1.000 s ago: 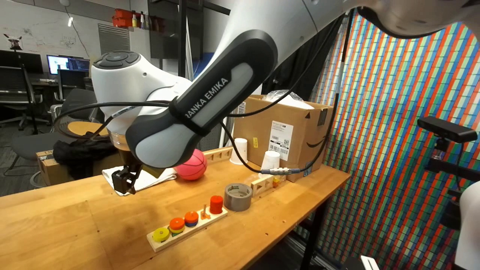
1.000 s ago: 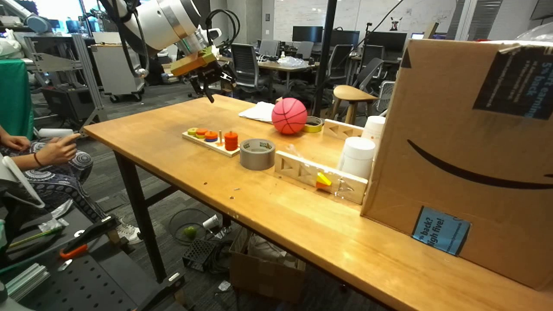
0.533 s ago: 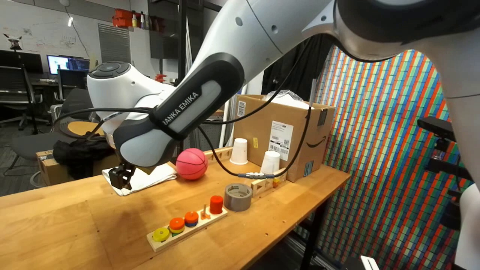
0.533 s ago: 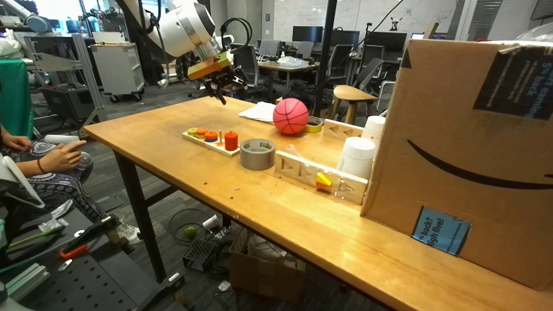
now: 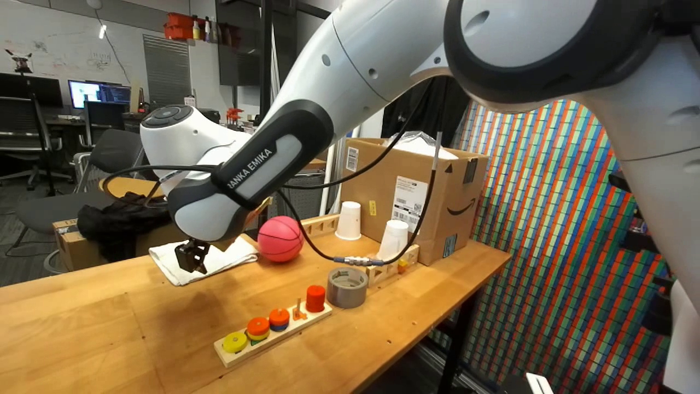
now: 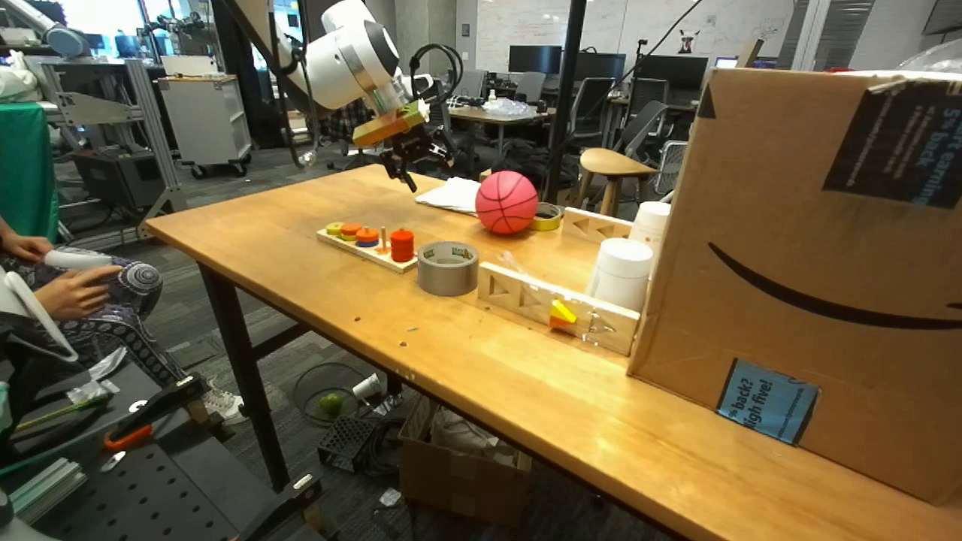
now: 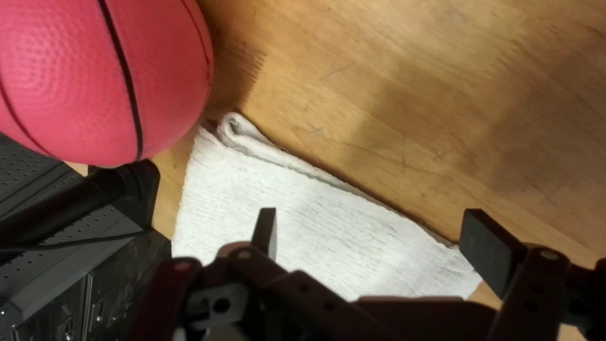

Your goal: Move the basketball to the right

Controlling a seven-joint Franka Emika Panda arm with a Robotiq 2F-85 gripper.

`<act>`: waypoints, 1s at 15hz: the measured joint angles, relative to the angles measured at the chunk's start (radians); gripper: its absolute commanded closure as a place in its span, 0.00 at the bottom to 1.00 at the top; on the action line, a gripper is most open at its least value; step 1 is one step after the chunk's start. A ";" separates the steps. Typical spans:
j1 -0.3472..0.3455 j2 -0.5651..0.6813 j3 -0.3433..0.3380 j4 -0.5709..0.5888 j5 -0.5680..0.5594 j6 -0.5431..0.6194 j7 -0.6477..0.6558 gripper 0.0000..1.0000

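The basketball (image 5: 280,239) is pink with black lines and rests on the wooden table near its far edge. It shows in both exterior views (image 6: 506,203) and at the upper left of the wrist view (image 7: 99,80), partly cut off. My gripper (image 7: 374,232) is open and empty, its fingers wide apart above a white folded cloth (image 7: 322,208). In both exterior views the gripper (image 6: 430,169) hangs above the table beside the ball, apart from it. One exterior view shows the gripper (image 5: 197,260) partly hidden by the arm.
A ring-stacking toy (image 5: 273,331) and a grey tape roll (image 5: 347,287) stand nearer the front edge. Yellow tape (image 6: 547,218) lies behind the ball. Wooden strips (image 6: 556,304), white cups (image 6: 622,270) and a large cardboard box (image 6: 797,248) stand beyond. A black post (image 6: 565,98) rises behind the table.
The arm has moved closer to the ball, rightward and slightly down in an exterior view, with the gripper still open. The ball has shifted very slightly to the right in both exterior views.
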 measured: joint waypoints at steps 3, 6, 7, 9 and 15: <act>-0.007 0.019 -0.026 0.014 0.013 -0.018 -0.001 0.00; -0.025 0.024 -0.054 0.021 0.017 -0.028 -0.001 0.00; -0.033 0.024 -0.063 0.021 0.018 -0.031 -0.001 0.00; -0.046 0.023 -0.085 0.024 0.018 -0.037 0.001 0.00; -0.087 -0.059 -0.243 -0.017 -0.080 -0.128 0.093 0.00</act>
